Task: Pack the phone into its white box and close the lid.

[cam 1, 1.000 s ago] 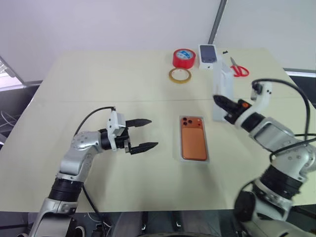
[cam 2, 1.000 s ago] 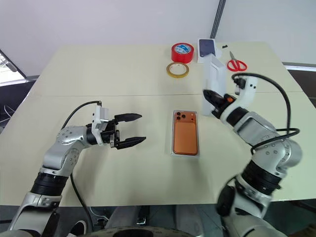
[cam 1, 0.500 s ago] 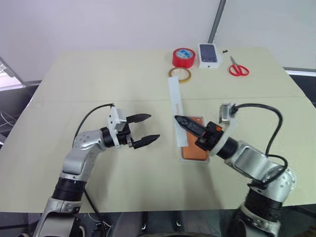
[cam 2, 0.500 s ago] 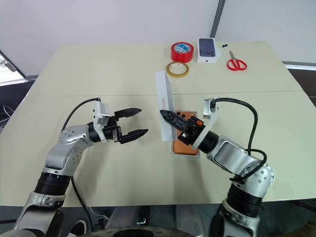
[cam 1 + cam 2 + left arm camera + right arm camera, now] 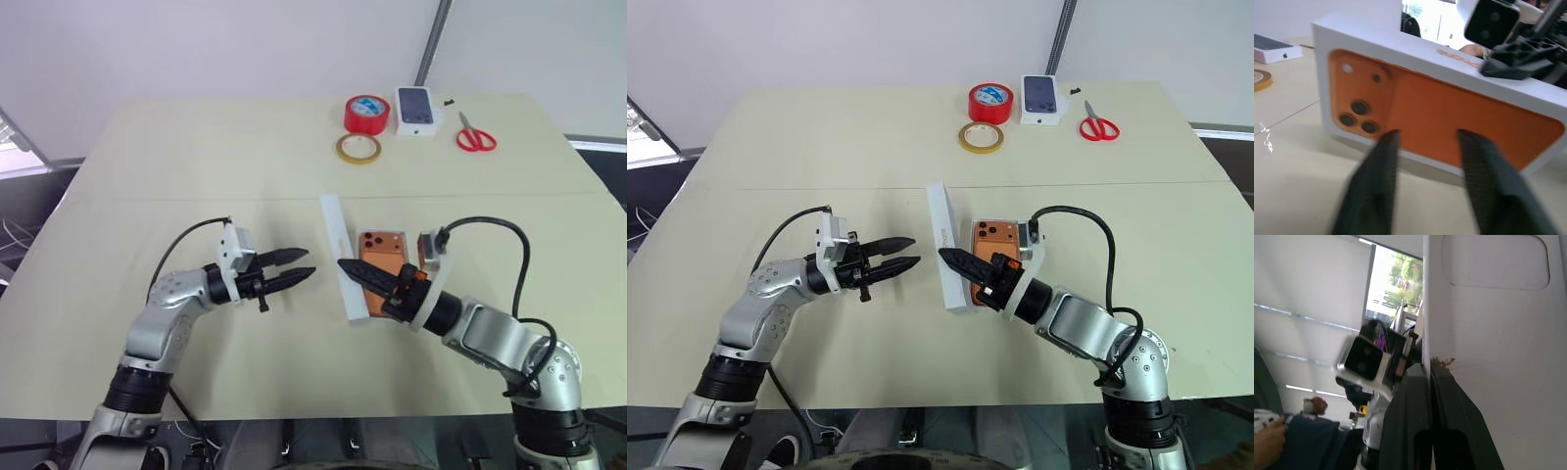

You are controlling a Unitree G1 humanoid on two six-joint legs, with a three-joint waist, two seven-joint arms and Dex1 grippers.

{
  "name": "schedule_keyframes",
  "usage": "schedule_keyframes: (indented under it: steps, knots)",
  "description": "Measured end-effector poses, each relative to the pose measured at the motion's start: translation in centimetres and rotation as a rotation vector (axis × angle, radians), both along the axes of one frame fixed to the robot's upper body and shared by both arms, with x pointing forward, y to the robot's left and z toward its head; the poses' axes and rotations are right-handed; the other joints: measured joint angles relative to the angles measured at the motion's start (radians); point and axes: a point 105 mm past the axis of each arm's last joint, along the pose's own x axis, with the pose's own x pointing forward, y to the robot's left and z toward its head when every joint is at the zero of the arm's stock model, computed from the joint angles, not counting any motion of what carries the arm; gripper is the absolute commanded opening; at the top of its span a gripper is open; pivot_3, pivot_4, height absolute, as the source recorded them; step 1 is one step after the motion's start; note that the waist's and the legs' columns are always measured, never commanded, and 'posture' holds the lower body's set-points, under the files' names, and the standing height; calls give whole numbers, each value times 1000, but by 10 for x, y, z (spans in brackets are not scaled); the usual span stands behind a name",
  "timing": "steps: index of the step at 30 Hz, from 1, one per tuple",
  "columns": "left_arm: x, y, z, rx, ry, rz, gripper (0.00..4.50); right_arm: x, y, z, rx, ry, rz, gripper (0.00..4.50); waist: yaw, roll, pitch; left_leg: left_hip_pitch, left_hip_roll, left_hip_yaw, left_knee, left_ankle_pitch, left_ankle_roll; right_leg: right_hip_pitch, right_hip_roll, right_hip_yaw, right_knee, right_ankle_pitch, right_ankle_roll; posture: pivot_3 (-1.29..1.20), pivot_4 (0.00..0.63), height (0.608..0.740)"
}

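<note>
Lidding step: my right pincer (image 5: 345,267) pinches lid (image 5: 343,257) on edge beside boxed phone (image 5: 382,262); left pincer (image 5: 307,276), nearly closed, empty. Next: lay lid flat over it.

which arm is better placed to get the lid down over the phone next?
Right. The right gripper is already shut on the lid's wall, holding it on edge right beside the phone in the white box. The left gripper hovers apart to the lid's left, holding nothing.
</note>
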Motion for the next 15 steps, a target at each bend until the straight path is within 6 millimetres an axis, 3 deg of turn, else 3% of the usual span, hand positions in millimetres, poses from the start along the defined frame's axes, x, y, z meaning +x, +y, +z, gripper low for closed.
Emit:
schedule_keyframes:
  steps: [1,14,15]
  knots:
    - [0,-2,-1,0,2,0,11,1,1,0,3,1,2,0,1,0,0,0,0,0,0,0,0,0,0,0,0,0,0,0,150,740]
    - [3,-35,-21,-20,42,6,11,20,-4,-18,-15,69,-81,0,2,0,0,-1,0,0,1,0,0,0,0,0,0,0,0,0,150,740]
    - [4,-36,-22,-16,41,6,0,21,-5,-18,-10,71,-88,608,1,0,0,-1,0,0,1,0,0,0,0,0,0,0,0,0,150,740]
